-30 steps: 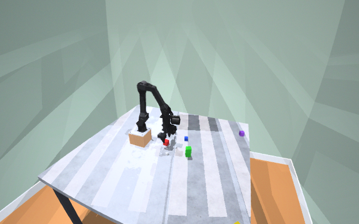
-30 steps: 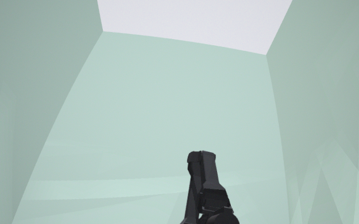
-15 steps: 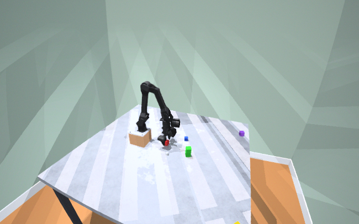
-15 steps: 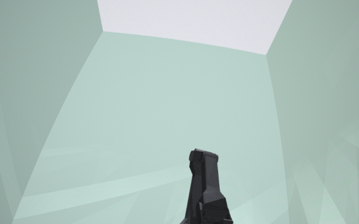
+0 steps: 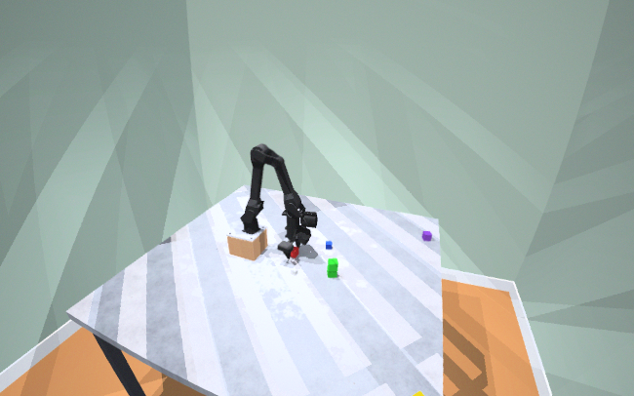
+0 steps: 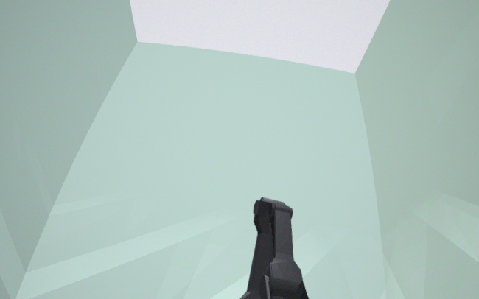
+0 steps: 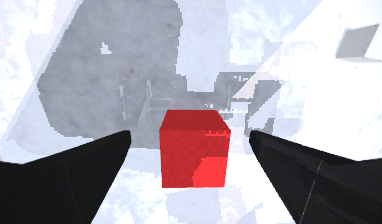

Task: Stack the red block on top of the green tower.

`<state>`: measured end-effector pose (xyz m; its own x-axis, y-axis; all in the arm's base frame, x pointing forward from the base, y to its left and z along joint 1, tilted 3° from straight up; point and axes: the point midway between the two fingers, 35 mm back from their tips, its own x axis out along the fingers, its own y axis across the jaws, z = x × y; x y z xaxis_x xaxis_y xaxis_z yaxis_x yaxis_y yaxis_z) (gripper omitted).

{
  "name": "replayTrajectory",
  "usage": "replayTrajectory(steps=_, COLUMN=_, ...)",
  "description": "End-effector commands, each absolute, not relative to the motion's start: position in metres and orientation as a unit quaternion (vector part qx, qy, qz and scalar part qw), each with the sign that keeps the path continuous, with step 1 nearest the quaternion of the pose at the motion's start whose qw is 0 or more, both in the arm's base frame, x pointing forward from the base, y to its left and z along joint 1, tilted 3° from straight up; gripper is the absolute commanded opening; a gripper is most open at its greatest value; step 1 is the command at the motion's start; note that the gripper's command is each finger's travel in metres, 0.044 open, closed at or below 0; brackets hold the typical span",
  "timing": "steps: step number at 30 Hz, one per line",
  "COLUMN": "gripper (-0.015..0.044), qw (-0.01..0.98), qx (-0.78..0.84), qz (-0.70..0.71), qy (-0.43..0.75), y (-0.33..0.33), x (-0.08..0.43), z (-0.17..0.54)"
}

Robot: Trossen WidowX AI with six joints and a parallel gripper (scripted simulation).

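The black six-joint arm (image 5: pixel 273 186) bends over from its tan wooden base block (image 5: pixel 247 244) and points its black parallel-jaw gripper (image 7: pixel 189 145) down at the white-and-grey striped table top (image 5: pixel 241 314). The gripper is spread wide and holds nothing — its two dark fingers stand on either side of the small red cube (image 7: pixel 193 148), each with a clear gap to the cube's faces. In the wrist view the red cube sits on the table between the fingers, roughly centred, its top face and one side catching the light.

From the top view the red cube (image 5: pixel 294 252) shows just under the gripper (image 5: pixel 291 253), partly covered by the dark finger parts, close beside the base block. The green tower (image 5: pixel 333 267) — two bright green cubes stacked upright — stands on the table a little apart from the red cube, toward the near right. A small blue cube (image 5: pixel 329 244) lies behind the tower, near the gripper's wrist housing, and a small purple cube (image 5: pixel 426 235) rests well apart near the table's far right edge. A sliver of something yellow (image 5: pixel 417 393) shows at the bottom edge of the table.

The exterior view shows only the arm's upper link (image 6: pixel 273 248) against pale green walls; neither table nor cubes appear there.
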<state>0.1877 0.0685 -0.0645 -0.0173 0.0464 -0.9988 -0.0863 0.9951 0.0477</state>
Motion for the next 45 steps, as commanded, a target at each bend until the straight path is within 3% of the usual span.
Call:
replayTrajectory(steps=1, gripper=0.044, qw=0.701, qx=-0.013, qz=0.045, qy=0.712, y=0.068, x=0.187, z=-0.065)
replayTrajectory(steps=3, gripper=0.044, qw=0.701, qx=-0.014, qz=0.047, qy=0.712, y=0.068, x=0.187, z=-0.065)
replayTrajectory(steps=13, gripper=0.0177, qw=0.701, qx=-0.014, qz=0.047, qy=0.712, y=0.068, x=0.187, z=-0.065)
replayTrajectory(steps=20, gripper=0.0131, qw=0.701, qx=-0.014, qz=0.047, qy=0.712, y=0.068, x=0.187, z=-0.065)
replayTrajectory(steps=25, gripper=0.0, qw=0.701, qx=-0.014, qz=0.047, qy=0.712, y=0.068, x=0.188, z=-0.056)
replayTrajectory(steps=45, gripper=0.0, qw=0.701, qx=-0.013, qz=0.045, qy=0.711, y=0.064, x=0.191, z=0.035)
